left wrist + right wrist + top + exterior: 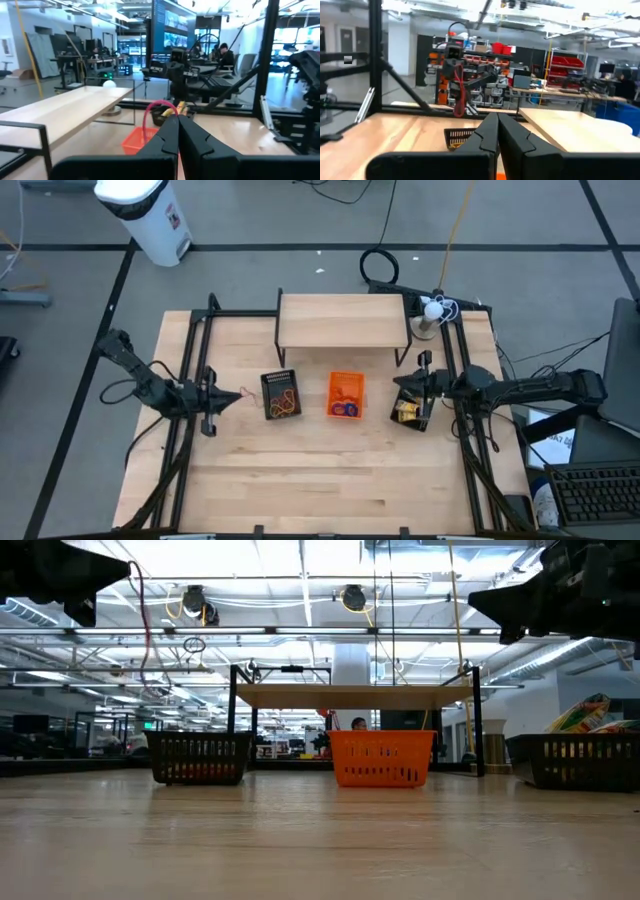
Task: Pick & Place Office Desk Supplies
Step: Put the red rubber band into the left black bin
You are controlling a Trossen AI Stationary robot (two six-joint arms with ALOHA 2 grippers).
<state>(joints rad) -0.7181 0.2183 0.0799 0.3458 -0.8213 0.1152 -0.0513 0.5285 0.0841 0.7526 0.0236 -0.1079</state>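
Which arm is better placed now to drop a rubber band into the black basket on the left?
The left. Its gripper is shut on a red rubber band and hangs just beside the black basket. The right gripper is shut over the far basket.

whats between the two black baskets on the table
The orange basket sits between the left black basket and the right black basket, with bare table on either side of it. The high view shows this; the low view agrees.
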